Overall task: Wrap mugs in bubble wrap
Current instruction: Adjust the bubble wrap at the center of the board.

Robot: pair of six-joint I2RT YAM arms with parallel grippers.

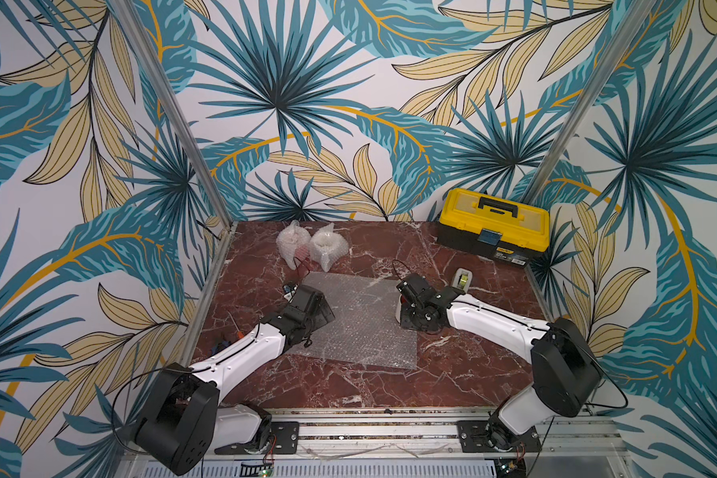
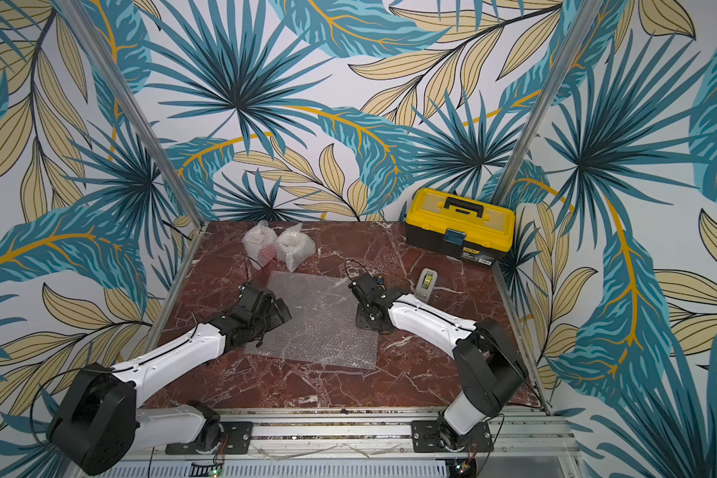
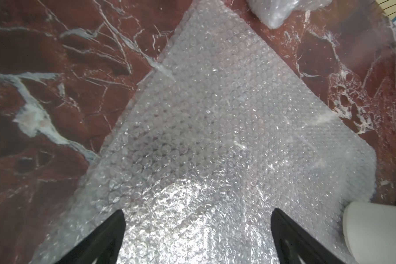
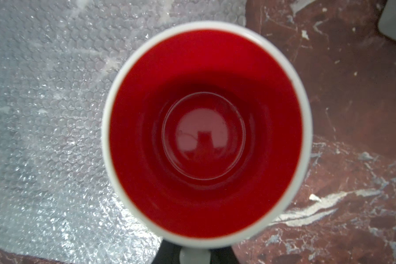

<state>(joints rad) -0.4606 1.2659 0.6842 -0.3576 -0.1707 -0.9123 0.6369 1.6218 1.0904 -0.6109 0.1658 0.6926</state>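
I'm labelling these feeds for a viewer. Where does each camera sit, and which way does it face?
Top views: high over the table's near edge, looking down toward the back wall; left arm and right arm show.
Left wrist: on the left arm, looking down at the flat bubble wrap; the open left hand's fingers show.
Right wrist: straight down into the mug; the right hand pinches its handle.
Shared: all views show the bubble wrap.

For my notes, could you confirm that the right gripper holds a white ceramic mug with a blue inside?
Not quite: the white ceramic mug is red inside, not blue, as the right wrist view shows. The right gripper does hold it, by its handle.
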